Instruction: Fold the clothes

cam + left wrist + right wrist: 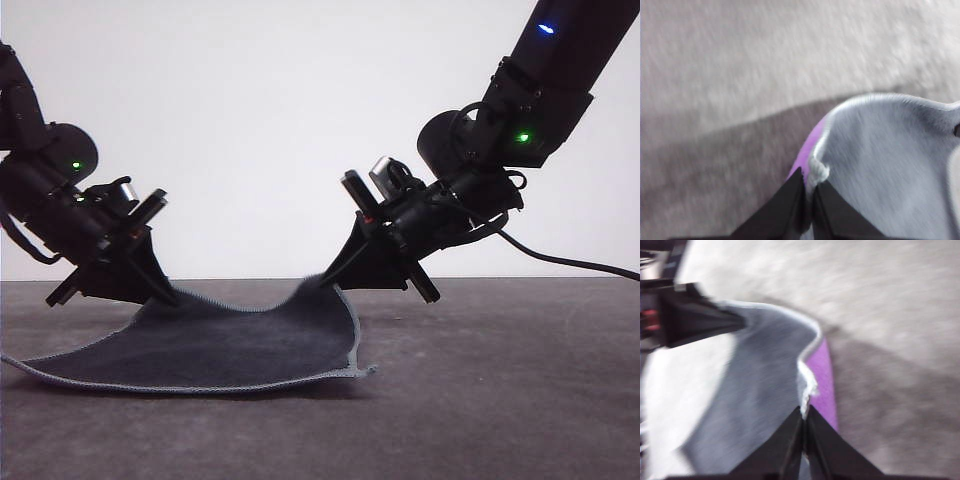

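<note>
Both pincers are pinched tight on the cloth (230, 345): the left gripper (172, 296) has one far corner at mid-left of the front frame, the right gripper (325, 279) the other just right of centre, each closed down to the fabric with no gap I can see. In the wrist views the left gripper (809, 207) and the right gripper (804, 427) each bite the pale stitched edging, with a sliver of purple underside peeking out beside the grey face. The cloth sits low in the frame, its far edge lifted and sagging between the two arms, its near edge lying on the dark table (500, 400), curled up a little at the lower right corner. To my eye this is the lift-and-carry part of the first fold. Next, I'd guess, both arms must travel together toward the near edge, keeping the hem level, then lay the corners down before letting go.
</note>
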Motion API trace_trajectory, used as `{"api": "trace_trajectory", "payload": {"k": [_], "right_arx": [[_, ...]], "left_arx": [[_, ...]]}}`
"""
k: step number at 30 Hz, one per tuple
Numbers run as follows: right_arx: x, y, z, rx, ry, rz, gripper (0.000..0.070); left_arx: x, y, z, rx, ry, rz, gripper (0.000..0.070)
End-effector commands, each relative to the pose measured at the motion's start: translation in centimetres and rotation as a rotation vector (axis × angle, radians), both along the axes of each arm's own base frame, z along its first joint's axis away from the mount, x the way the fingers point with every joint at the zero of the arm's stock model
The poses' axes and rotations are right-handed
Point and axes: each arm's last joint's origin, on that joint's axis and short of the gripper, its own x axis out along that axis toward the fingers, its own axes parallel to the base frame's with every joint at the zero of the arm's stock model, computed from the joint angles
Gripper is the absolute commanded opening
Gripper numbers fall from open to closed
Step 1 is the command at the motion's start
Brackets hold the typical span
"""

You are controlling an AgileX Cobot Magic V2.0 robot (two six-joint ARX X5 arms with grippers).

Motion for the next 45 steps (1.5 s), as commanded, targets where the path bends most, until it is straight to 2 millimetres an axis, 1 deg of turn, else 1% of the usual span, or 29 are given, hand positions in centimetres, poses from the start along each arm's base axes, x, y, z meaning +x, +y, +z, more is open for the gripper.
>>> {"api": "trace_trajectory", "payload": {"k": [1, 5, 11, 19, 25, 33, 45], "right_arx": [[0.4, 0.3, -0.2, 0.023, -0.02, 0.04, 0.0007], [0.2, 0.2, -0.1, 0.078, 0.011, 0.111, 0.0007], [-0.5, 0.1, -0.4, 0.135, 0.063, 0.214, 0.0007], [-1.9, -0.2, -1.2, 0.123, 0.149, 0.281, 0.0007], [-3.2, -0.4, -1.7, 0.111, 0.225, 0.328, 0.0007], [-4.8, 0.1, -1.8, 0.085, 0.297, 0.383, 0.0007], [-6.0, 0.3, -1.7, 0.067, 0.339, 0.424, 0.0007]], "left_arx": [[0.2, 0.3, -0.3, -0.026, -0.001, -0.035, 0.001], [-0.4, 1.0, 0.2, -0.077, 0.03, -0.063, 0.001], [-1.9, 1.5, 1.3, -0.071, 0.07, -0.117, 0.001], [-3.9, 1.5, 2.8, -0.062, 0.123, -0.189, 0.001], [-4.9, 1.5, 2.8, -0.063, 0.194, -0.22, 0.001], [-5.8, 1.5, 2.7, -0.067, 0.272, -0.246, 0.001], [-6.8, 1.5, 2.8, -0.075, 0.359, -0.272, 0.0011]]}}
